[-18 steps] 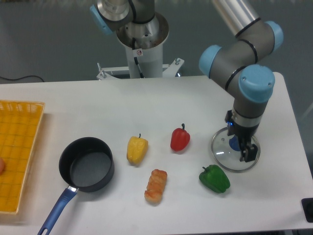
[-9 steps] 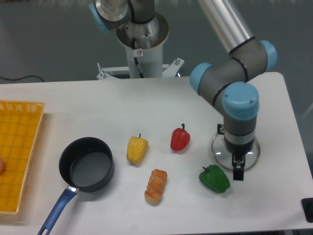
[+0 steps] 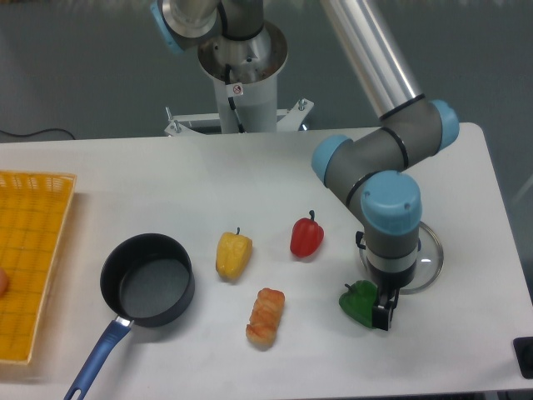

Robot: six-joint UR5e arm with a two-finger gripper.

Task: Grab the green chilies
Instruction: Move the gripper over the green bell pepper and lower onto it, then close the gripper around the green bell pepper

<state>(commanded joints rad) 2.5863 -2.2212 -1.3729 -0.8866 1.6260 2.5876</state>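
The green chilies [image 3: 356, 301], a glossy dark-green pepper-shaped toy, lie on the white table near the front right. My gripper [image 3: 381, 310] hangs right over their right half and covers it. One dark finger [image 3: 384, 317] shows at the toy's right edge. The jaws are open, but I cannot tell whether they touch the toy.
A glass pot lid [image 3: 427, 258] lies just behind the gripper. A red pepper [image 3: 306, 237], a yellow pepper [image 3: 233, 254] and an orange shrimp-like toy [image 3: 266, 317] sit to the left. Further left stand a black pot with a blue handle [image 3: 146, 279] and a yellow basket [image 3: 29, 258].
The gripper has moved left and toward the table's front, from above the glass lid to over the green chilies. The toys have not moved.
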